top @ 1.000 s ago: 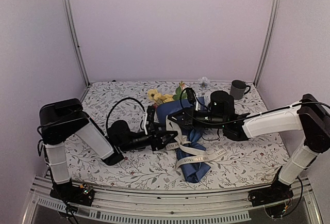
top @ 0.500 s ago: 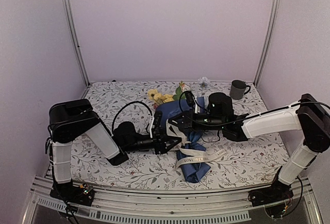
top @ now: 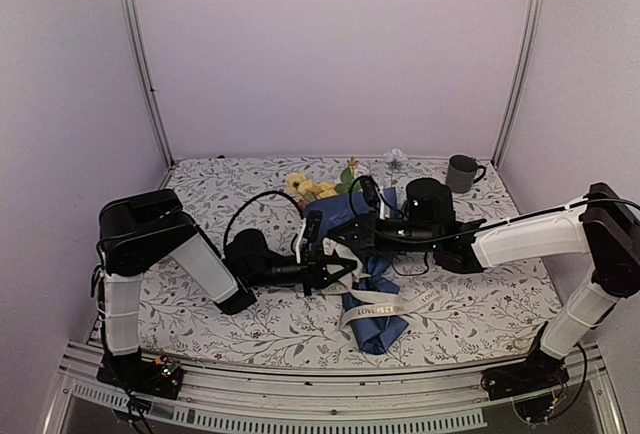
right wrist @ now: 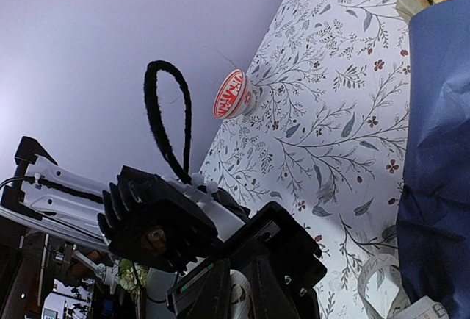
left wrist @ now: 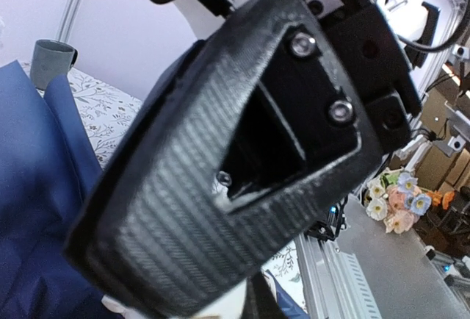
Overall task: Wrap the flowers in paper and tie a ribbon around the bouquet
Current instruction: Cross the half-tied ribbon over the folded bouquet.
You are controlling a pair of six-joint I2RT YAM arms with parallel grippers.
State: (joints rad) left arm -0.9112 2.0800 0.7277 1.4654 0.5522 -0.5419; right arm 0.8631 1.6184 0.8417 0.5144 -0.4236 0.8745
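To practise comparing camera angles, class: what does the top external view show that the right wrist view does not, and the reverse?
Only the top external view shows the grey mug, standing at the far right. Only the right wrist view shows a small red-and-white cup. Both show the paper, the yellow blooms of the flowers and the floral tablecloth.
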